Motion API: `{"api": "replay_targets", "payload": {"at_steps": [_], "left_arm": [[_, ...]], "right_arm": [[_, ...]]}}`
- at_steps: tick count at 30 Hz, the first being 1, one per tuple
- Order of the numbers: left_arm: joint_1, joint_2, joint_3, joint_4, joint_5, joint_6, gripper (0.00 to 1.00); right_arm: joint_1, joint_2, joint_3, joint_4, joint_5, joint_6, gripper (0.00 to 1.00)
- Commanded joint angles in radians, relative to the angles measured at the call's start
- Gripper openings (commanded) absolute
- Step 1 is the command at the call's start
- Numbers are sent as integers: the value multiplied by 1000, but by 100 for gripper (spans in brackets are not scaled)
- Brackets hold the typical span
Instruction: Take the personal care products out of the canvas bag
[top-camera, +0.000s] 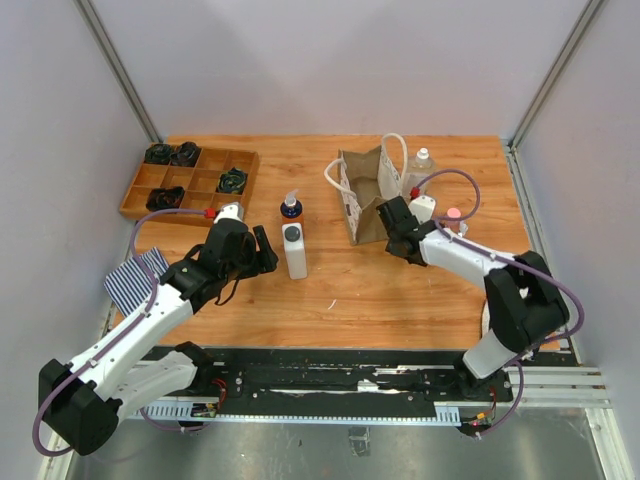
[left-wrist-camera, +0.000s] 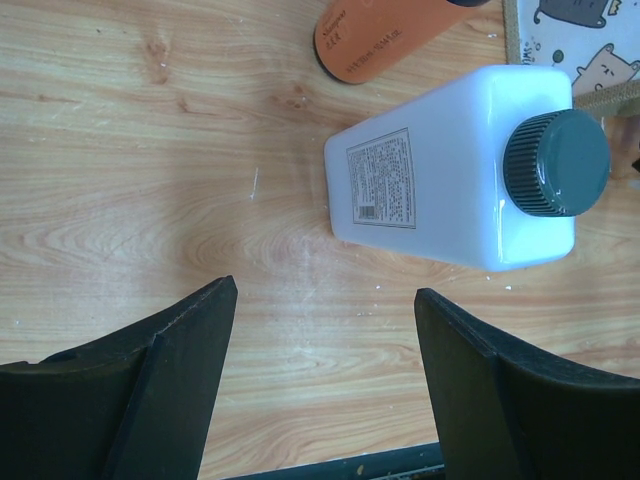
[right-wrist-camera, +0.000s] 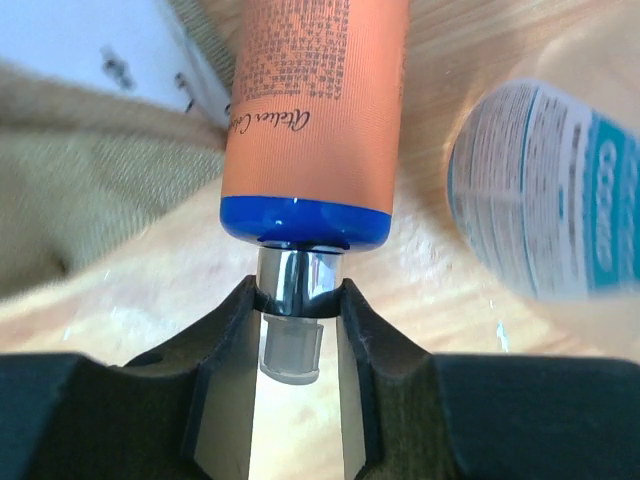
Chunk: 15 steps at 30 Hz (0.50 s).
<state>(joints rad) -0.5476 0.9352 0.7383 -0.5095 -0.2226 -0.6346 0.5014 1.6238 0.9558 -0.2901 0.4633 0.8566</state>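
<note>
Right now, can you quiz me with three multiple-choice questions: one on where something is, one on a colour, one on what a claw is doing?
1. Where is the white bottle? A) standing on the table, left of the bag; B) inside the bag; C) held in the air.
2. What colour is the bottle in the right claw? A) green; B) orange with a blue band; C) black.
3. The left claw is: A) shut on the white bottle; B) shut on nothing; C) open and empty.
Answers: A, it stands on wood beside the bag; B, orange body, blue band at the pinched neck; C, fingers apart, only wood between.
</note>
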Motion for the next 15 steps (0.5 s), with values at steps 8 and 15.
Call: {"api": "replay_targets", "payload": {"at_steps": [8, 15], "left_arm": [[-6, 7, -14, 53, 22, -5, 77], [-6, 32, -10, 69, 46, -15, 77]], "right_arm": [[120, -420, 19, -247, -48, -170, 1], [120, -450, 55, -292, -31, -229, 2]]}}
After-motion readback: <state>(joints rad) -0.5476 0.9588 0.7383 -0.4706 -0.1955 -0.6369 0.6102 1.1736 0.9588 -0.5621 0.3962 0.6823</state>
